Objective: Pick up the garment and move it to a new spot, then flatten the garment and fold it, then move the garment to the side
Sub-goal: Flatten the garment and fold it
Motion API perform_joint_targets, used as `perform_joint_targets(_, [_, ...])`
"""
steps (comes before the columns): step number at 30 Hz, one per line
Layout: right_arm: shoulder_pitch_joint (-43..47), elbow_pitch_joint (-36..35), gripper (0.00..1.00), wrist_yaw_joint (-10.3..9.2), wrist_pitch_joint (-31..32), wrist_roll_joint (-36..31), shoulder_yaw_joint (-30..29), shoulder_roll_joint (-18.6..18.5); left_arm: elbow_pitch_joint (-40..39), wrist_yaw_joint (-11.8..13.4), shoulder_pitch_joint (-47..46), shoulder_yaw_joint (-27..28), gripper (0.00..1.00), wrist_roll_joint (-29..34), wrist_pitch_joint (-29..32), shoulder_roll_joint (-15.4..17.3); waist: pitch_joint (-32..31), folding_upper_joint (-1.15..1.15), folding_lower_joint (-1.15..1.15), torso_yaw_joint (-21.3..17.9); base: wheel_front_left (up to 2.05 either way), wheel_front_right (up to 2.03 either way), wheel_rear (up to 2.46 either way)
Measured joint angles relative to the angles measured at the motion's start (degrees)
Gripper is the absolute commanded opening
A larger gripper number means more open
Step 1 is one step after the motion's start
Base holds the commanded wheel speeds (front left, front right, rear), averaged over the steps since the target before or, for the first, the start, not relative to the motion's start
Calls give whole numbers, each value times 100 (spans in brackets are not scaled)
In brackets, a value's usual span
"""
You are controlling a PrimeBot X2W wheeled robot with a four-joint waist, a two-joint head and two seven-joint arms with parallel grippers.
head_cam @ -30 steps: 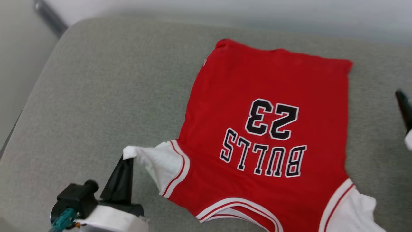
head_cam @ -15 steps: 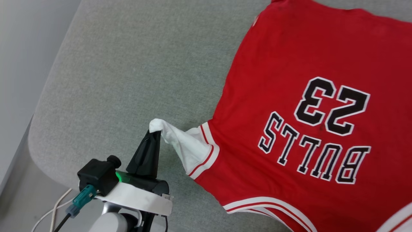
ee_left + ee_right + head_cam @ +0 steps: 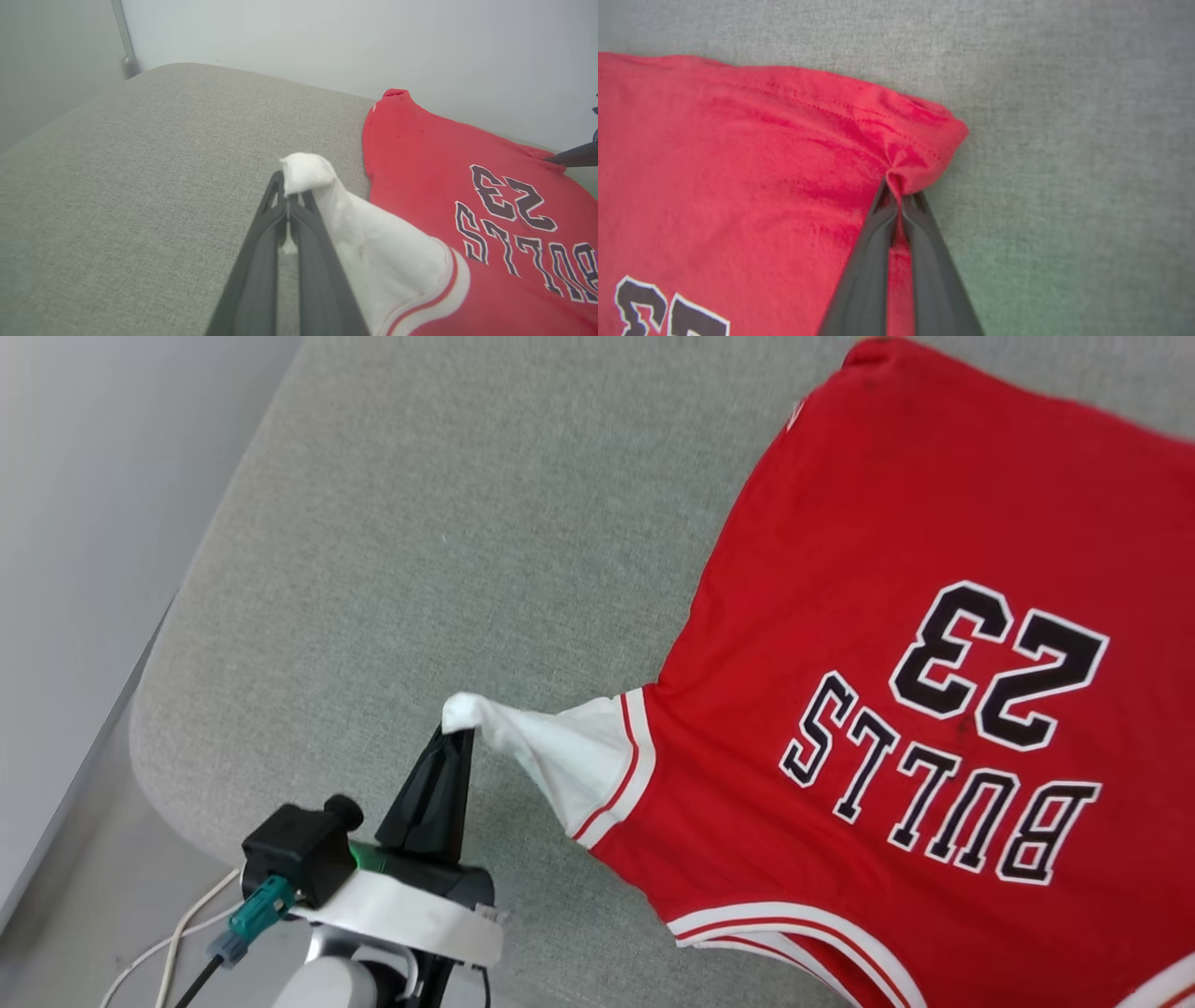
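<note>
The garment (image 3: pixel 896 569) is a red shirt with black "BULLS 23" lettering, lying spread on a grey cushion, its lettering upside down in the head view. My left gripper (image 3: pixel 457 733) is shut on the tip of its white sleeve (image 3: pixel 551 756), lifting that tip off the cushion; the left wrist view shows the white cloth (image 3: pixel 308 175) pinched between the fingers. In the right wrist view my right gripper (image 3: pixel 899 193) is shut on a bunched red hem corner (image 3: pixel 924 140) of the garment (image 3: pixel 738 163). A dark fingertip (image 3: pixel 572 158) of the other arm shows at that far corner.
The grey cushion (image 3: pixel 420 523) stretches wide to the left of the shirt; its rounded edge (image 3: pixel 159 709) drops to the floor at the left. White cables (image 3: pixel 177 933) trail by my left wrist. A pale wall (image 3: pixel 327 37) rises behind the cushion.
The head camera has swung, shifting the shirt to the right of the picture. My left gripper keeps its hold on the white sleeve. The right gripper has shut on the red hem corner.
</note>
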Motion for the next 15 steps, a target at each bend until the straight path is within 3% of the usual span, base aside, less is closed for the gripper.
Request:
perform_joint_targets(6, [396, -209, 0, 0, 68, 81, 260, -202, 79, 102, 315, 167, 0, 4, 2, 131, -553, 0, 0, -165, 0, 0, 0])
perform_joint_targets(15, [1892, -1788, 0, 0, 208, 948, 1101, -265, 46, 380, 798, 554, 0, -154, 197, 474, -1242, 0, -1, -955, 0, 0, 0])
